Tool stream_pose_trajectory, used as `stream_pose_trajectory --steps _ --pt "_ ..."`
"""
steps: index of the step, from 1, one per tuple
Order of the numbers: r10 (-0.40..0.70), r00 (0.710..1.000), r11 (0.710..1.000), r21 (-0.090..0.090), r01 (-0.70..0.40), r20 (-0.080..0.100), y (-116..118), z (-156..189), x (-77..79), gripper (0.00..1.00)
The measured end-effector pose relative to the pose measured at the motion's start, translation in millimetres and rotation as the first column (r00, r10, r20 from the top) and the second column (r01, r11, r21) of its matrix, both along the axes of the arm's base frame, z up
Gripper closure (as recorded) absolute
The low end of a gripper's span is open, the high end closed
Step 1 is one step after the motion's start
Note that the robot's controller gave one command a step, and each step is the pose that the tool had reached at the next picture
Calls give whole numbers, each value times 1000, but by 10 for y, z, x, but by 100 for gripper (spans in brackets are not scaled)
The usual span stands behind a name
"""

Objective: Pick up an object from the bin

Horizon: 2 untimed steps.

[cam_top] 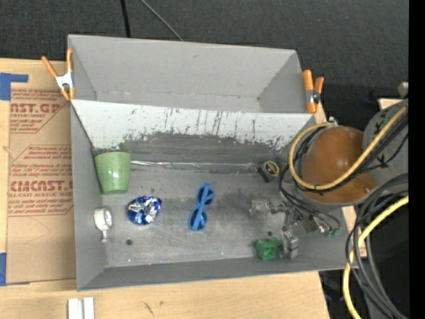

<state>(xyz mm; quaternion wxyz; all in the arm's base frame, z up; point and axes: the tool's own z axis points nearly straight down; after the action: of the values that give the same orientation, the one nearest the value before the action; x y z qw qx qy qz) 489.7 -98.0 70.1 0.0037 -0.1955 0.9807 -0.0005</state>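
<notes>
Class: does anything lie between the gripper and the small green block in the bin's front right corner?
Nothing visible does. The gripper is right beside the green block, with no other thing between them. The blue glasses lie farther off, on the block's other side, out of the way.

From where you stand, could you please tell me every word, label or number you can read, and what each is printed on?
"CAST.GP": red print, cut off at the left, on the cardboard sheet beside the bin.
"LL-CAST ACRYLIC SHEE": red, lower on the same cardboard, cut at both ends.
Smaller red lines there: too blurred to read.
Green cup and blue toy glasses in the bin: no lettering I can make out.
</notes>
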Motion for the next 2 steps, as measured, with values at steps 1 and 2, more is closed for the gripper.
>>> stream_pose_trajectory --steps 1,2 --pt "1 1000 1000 1 -1 -6 5 -2 -14 100" --pt "-51 999 999 0 51 2 218 1184 91 100"
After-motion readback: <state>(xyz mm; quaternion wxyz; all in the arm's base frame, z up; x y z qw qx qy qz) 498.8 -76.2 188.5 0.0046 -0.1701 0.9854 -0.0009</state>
